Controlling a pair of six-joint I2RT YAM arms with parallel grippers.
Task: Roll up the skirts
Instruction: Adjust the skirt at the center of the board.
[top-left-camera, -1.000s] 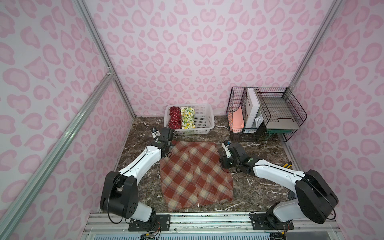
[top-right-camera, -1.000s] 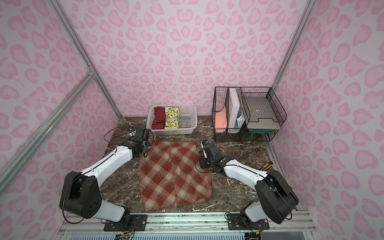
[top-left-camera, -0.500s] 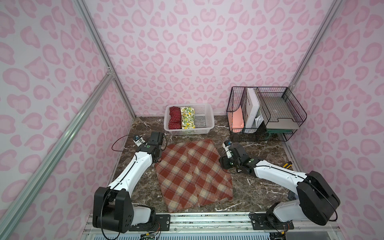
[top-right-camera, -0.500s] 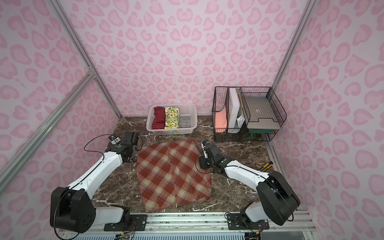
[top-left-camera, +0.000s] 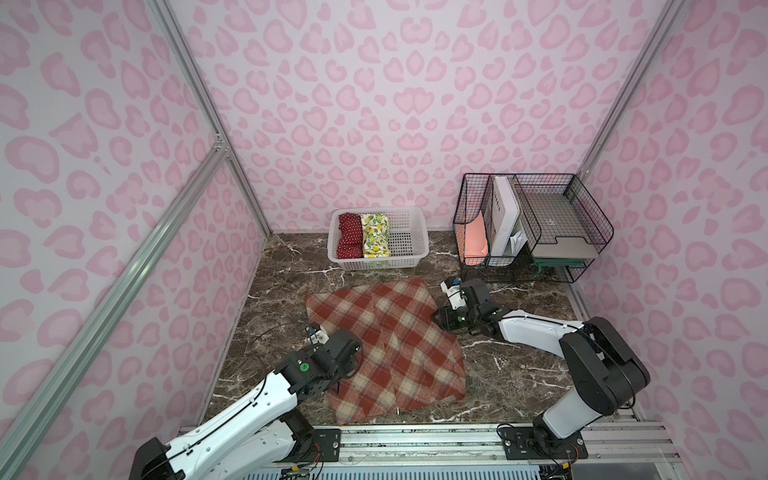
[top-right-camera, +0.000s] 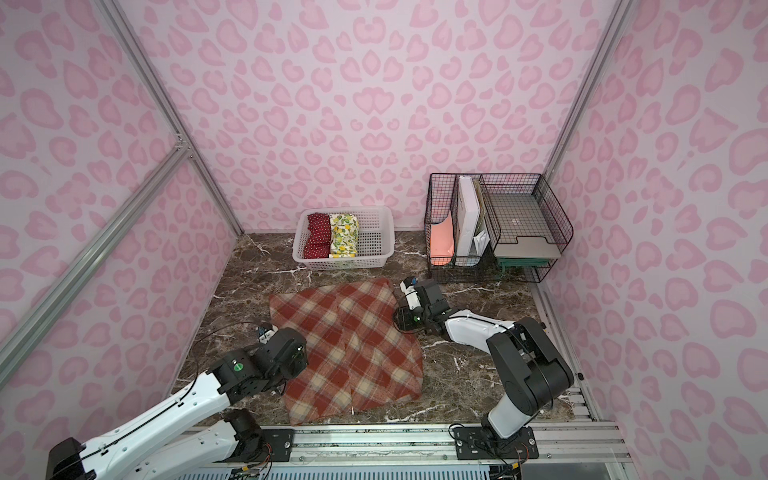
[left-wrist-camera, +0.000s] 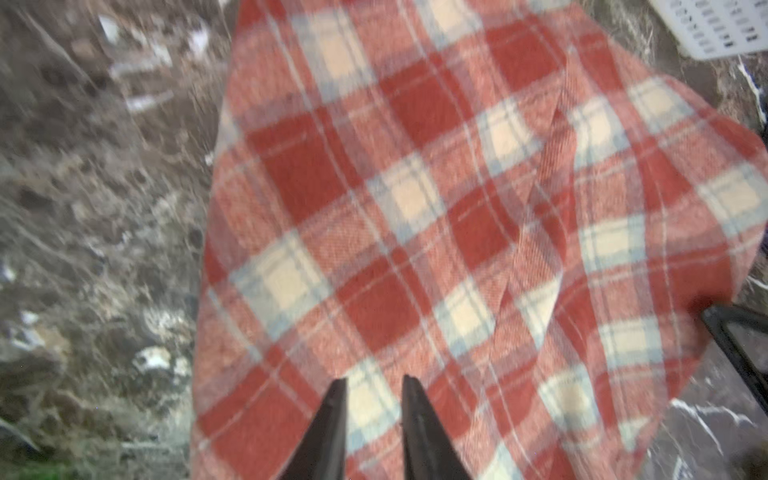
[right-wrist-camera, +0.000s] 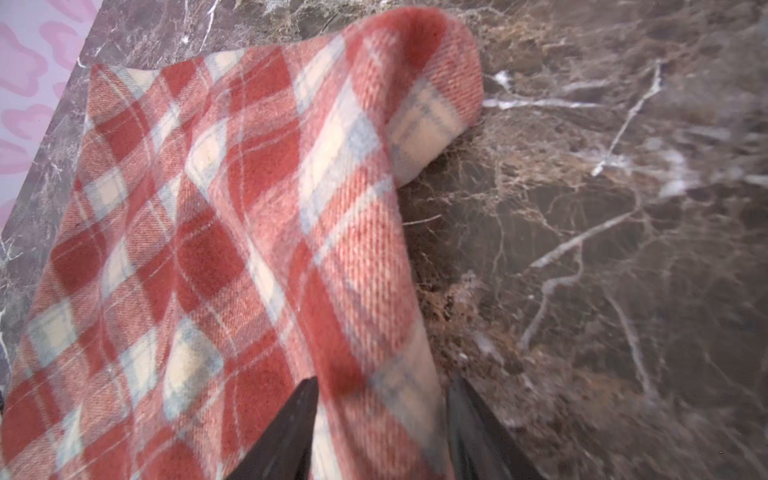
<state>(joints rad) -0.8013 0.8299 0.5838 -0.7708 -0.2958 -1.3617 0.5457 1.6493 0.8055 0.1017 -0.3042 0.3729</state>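
Rust-red plaid skirt lies lengthwise from basket toward the robot; right pincer straddles its far right edge, left pincer nearly clenched over its left edge, grips unclear.

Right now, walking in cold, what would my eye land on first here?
The rust-red and cream plaid skirt spread out across the middle of the dark marble table, with the left arm and right arm reaching to its opposite edges. Behind it, a white basket holds two rolled skirts side by side: the red polka-dot roll and the lemon-print roll. Pink leopard-print walls surround everything.
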